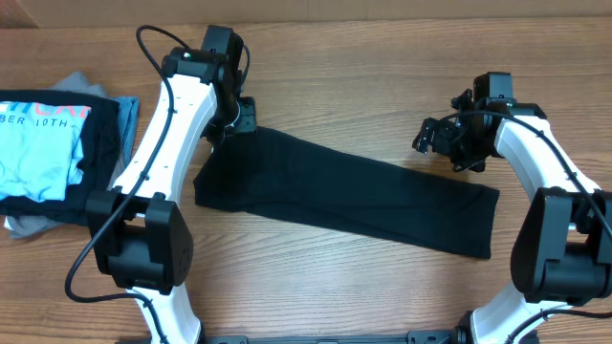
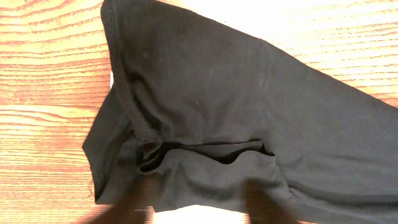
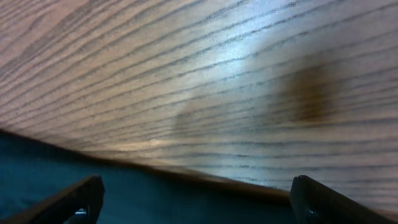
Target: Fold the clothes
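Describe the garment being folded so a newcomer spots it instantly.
On the wooden table, look at the middle. The black garment lies there as a long flat strip, slanting from upper left to lower right in the overhead view. Unlike the light blue T-shirt piled at the left edge, it is plain, with no lettering.
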`<control>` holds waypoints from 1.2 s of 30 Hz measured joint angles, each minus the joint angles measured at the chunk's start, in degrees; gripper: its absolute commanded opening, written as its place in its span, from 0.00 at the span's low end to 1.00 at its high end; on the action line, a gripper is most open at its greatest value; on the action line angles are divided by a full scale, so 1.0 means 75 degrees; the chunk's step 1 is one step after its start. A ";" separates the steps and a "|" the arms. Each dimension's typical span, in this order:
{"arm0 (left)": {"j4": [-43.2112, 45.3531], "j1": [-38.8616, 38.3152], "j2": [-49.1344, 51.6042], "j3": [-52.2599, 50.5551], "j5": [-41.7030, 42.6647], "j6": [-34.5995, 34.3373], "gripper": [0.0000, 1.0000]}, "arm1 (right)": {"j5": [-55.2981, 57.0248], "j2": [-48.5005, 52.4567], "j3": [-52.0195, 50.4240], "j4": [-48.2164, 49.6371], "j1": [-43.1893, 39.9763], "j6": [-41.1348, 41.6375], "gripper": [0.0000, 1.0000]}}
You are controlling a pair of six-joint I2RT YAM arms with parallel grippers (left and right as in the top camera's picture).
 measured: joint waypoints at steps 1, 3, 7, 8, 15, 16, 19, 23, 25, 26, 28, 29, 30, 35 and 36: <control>-0.0006 0.0000 0.0000 0.0000 0.0006 -0.0003 1.00 | -0.0041 0.0000 0.0000 -0.0061 0.0000 0.0003 0.89; 0.0000 0.0000 0.0000 0.0000 0.0023 -0.0017 1.00 | -0.0245 0.0000 0.0009 -0.0286 0.0000 -0.0020 0.28; 0.0000 0.0000 0.0003 0.0000 0.0026 -0.0009 1.00 | -0.0571 0.0000 0.0233 -0.1381 -0.0093 -0.0029 0.04; -0.0003 0.0000 0.0003 0.0000 0.0029 -0.0009 1.00 | -0.0635 0.0000 0.0335 -0.1679 -0.0178 -0.0017 0.04; 0.0003 0.0000 0.0003 0.0000 0.0026 -0.0009 1.00 | -0.1221 -0.0236 0.1142 -0.3503 -0.1871 -0.0006 0.04; 0.0003 0.0000 0.0003 0.0000 0.0026 -0.0009 1.00 | -0.1215 -0.0335 0.1154 -0.3669 -0.2174 -0.0012 0.04; 0.0003 0.0000 0.0003 0.0000 0.0029 -0.0009 1.00 | -0.1215 -0.0507 0.1154 -0.3759 -0.2725 -0.0012 0.04; 0.0000 0.0000 0.0003 0.0000 0.0026 -0.0009 1.00 | -0.1250 -0.0638 0.0670 -0.3590 -0.3217 -0.0003 0.04; 0.0000 0.0000 0.0003 0.0000 0.0029 -0.0009 1.00 | -0.1282 -0.0638 0.0015 -0.3284 -0.3273 0.0102 0.04; 0.0000 0.0000 0.0003 0.0000 0.0026 -0.0009 1.00 | -0.1303 -0.0635 -0.0242 -0.3077 -0.3302 0.0204 0.04; 0.0000 0.0000 0.0003 0.0000 0.0026 -0.0009 1.00 | -0.1306 -0.0638 -0.0653 -0.2582 -0.3375 0.0393 0.04; 0.0003 0.0000 0.0003 0.0000 0.0026 -0.0009 1.00 | -0.1311 -0.0635 -0.0819 -0.2346 -0.3404 0.0449 0.04; 0.0003 0.0000 0.0003 0.0000 0.0026 -0.0009 1.00 | -0.1303 -0.0638 -0.1081 -0.2046 -0.3442 0.0530 0.04; 0.0000 0.0000 0.0003 0.0000 0.0026 -0.0009 1.00 | -0.1212 -0.0635 -0.1979 -0.0871 -0.3448 0.0784 0.04; 0.0000 0.0000 0.0003 0.0000 0.0026 -0.0009 1.00 | -0.1093 -0.0635 -0.2090 -0.0679 -0.3448 0.0883 0.04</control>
